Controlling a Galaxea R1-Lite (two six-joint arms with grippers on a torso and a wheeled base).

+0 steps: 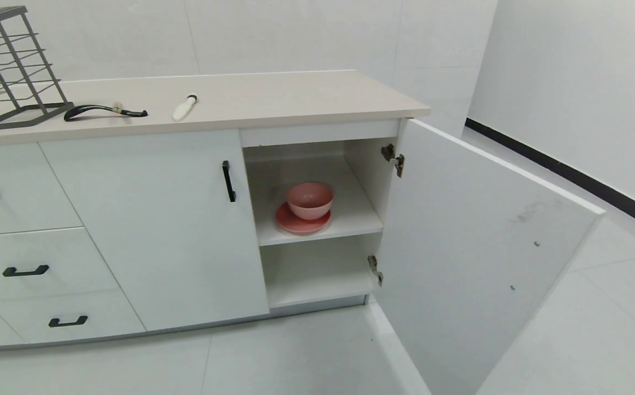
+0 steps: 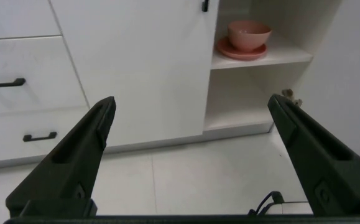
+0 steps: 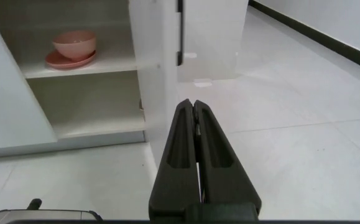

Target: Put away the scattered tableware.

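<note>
tableware half stowed: a pink bowl point(image 1: 310, 199) sits on a pink plate point(image 1: 294, 225) on the upper shelf point(image 1: 353, 216) of the cabinet, whose right door point(image 1: 471, 247) stands wide open. a black ladle point(image 1: 101, 111) lies near the table point(image 1: 273, 90) front edge, just beside a wire rack point(image 1: 13, 66) at the left end, with a white-handled utensil point(image 1: 185, 107) near it. the left end effector point(image 2: 192, 106) hangs with jaws spread wide and empty; the right end effector point(image 3: 194, 107) is closed tight on nothing. both utensils lie low and slim, so a poor pinch could skid them off the front edge, and the open door juts where a swinging arm could strike it.
</note>
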